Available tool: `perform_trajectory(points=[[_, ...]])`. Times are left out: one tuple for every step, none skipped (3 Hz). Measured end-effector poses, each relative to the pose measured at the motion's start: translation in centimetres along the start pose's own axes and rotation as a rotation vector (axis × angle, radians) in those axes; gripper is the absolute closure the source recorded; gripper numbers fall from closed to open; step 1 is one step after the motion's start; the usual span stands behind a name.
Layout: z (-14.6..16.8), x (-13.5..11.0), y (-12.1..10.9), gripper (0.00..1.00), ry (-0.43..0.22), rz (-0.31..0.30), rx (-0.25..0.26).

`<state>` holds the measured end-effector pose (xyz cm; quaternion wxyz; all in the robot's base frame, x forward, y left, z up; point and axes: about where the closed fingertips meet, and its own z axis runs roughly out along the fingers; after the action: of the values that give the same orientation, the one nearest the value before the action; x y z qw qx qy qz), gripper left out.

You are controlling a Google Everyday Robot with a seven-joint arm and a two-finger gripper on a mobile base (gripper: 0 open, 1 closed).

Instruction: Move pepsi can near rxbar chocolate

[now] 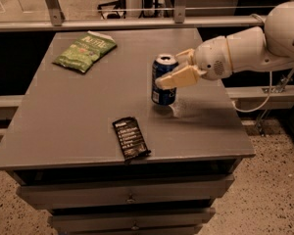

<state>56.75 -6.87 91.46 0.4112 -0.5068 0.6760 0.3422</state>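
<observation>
My gripper [169, 68] comes in from 3 o'clock and is clamped on the pepsi can [162, 93], one finger across its front and the other behind its rim. The can is upright over the right middle of the table [68, 111], though I cannot quite tell if its base touches the top. The rxbar chocolate [131, 138] lies flat near the can at 7 o'clock, not touching it, and a green chip bag [85, 51] lies well apart at 10 o'clock.

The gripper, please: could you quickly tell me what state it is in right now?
Gripper: shut on the pepsi can, over the table, right half, beyond the rxbar chocolate.
</observation>
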Motion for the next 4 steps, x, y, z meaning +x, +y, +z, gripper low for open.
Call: perform_trajectory(points=[[0.6, 0.7, 0.8, 1.0, -0.013, -0.015, 0.017], [0.9, 0.7, 1.9, 1.0, -0.044, -0.02, 0.016], [1.0, 0.5, 2.5, 1.0, -0.061, -0.02, 0.007], [1.7, 0.8, 3.2, 0.75, -0.057, -0.021, -0.014]])
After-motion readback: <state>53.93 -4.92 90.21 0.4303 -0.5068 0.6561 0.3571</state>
